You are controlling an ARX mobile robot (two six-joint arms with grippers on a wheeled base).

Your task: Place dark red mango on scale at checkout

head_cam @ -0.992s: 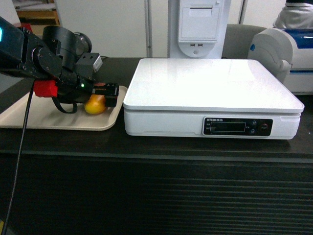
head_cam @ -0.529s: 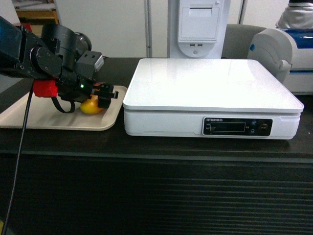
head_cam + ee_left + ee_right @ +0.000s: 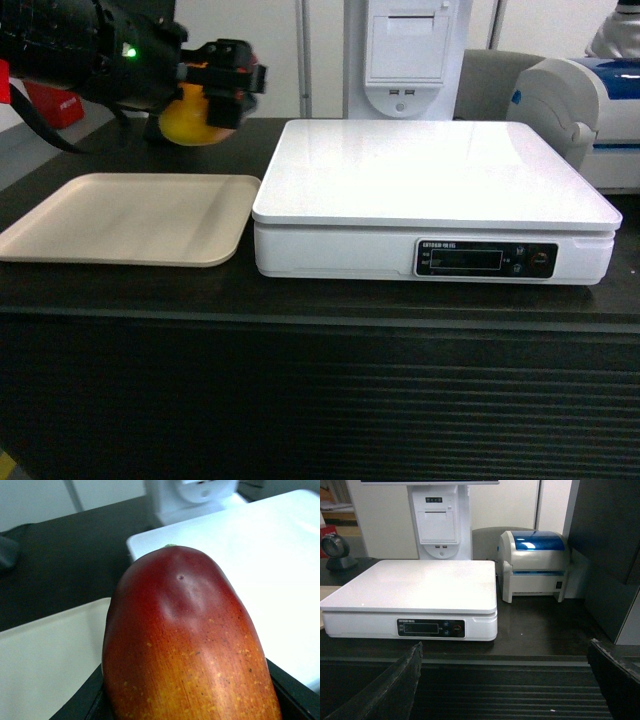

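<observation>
Left fingers clamped on the dark red mango, black pads either side of the fruit, held in the air above the far edge of the beige tray and just left of the scale. Through the left wrist view, red skin fading to speckled orange-yellow, filling the frame, white scale platform beyond. Right fingers spread wide, gripping nothing, low before the ribbed front of the checkout worktop. On that dark worktop, a white scale with dark display strip; behind, a receipt printer and a blue-lidded label printer.
</observation>
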